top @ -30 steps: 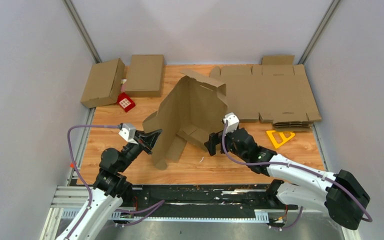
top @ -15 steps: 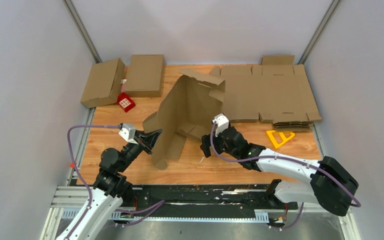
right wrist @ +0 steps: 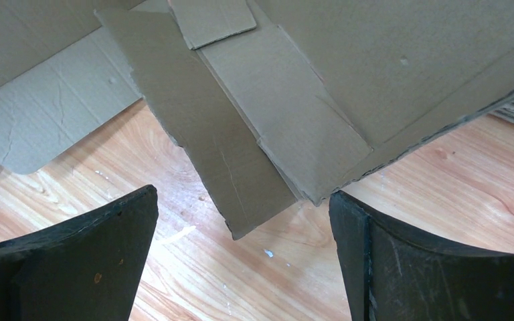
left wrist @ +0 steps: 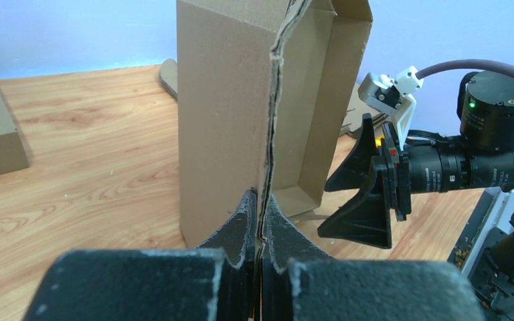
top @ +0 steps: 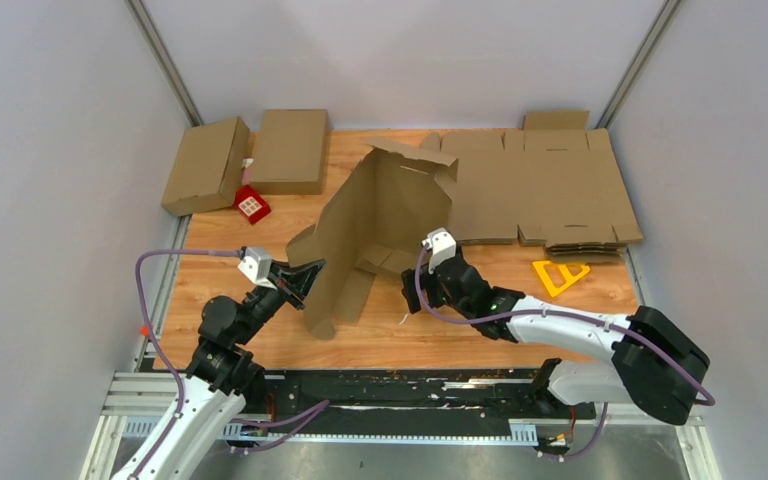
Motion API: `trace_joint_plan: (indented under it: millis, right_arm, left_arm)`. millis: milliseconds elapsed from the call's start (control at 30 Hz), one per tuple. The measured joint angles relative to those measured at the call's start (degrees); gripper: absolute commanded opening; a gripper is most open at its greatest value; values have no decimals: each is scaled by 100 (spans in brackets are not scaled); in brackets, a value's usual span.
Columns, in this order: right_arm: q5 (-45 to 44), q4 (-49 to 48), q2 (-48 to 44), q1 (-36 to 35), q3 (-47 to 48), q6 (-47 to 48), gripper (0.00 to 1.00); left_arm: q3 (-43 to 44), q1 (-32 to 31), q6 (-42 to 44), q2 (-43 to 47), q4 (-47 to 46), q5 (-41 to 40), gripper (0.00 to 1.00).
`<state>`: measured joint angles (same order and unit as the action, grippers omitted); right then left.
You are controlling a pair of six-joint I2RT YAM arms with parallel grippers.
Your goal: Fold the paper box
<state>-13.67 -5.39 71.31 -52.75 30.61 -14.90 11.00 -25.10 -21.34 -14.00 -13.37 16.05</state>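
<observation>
- The box (top: 385, 225), half-raised, stands on the table (top: 400, 340) in the middle of the top view. Its tall panels are upright and it is open toward the lower right.
- The left gripper (left wrist: 260, 200), at the box's lower left, has its fingers pressed together on the edge of a standing panel. In its wrist view the cardboard rises from between them.
- The right gripper (top: 412, 290) sits low at the box's lower right, fingers spread wide and holding nothing.
- In the right wrist view, loose flaps (right wrist: 241, 154) reach down to the wood between the spread fingers (right wrist: 94, 247). One panel corner comes close to the right-hand finger; whether they touch cannot be told.
- Flat sheets (top: 550, 190) lie at the upper right, and two closed boxes (top: 290, 150) at the upper left have a red block (top: 251, 206) beside them.
- A yellow triangle (top: 560, 274) lies right of the right gripper.
</observation>
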Motion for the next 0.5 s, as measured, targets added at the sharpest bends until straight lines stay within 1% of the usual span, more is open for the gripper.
trace_joint_plan:
  millis: [67, 233, 367, 500]
  right_arm:
    - [-105, 0, 0, -2, 0, 7, 98]
    - [-492, 37, 223, 0, 125, 33, 85]
    - [-855, 122, 649, 0, 389, 46, 82]
    - [-1156, 205, 999, 0, 590, 44, 69]
  left_arm:
    - [0, 0, -2, 0, -2, 11, 0]
    - [13, 0, -17, 0, 0, 37, 0]
    - [35, 0, -22, -2, 22, 79, 0]
    - [63, 0, -24, -26, 35, 131, 0]
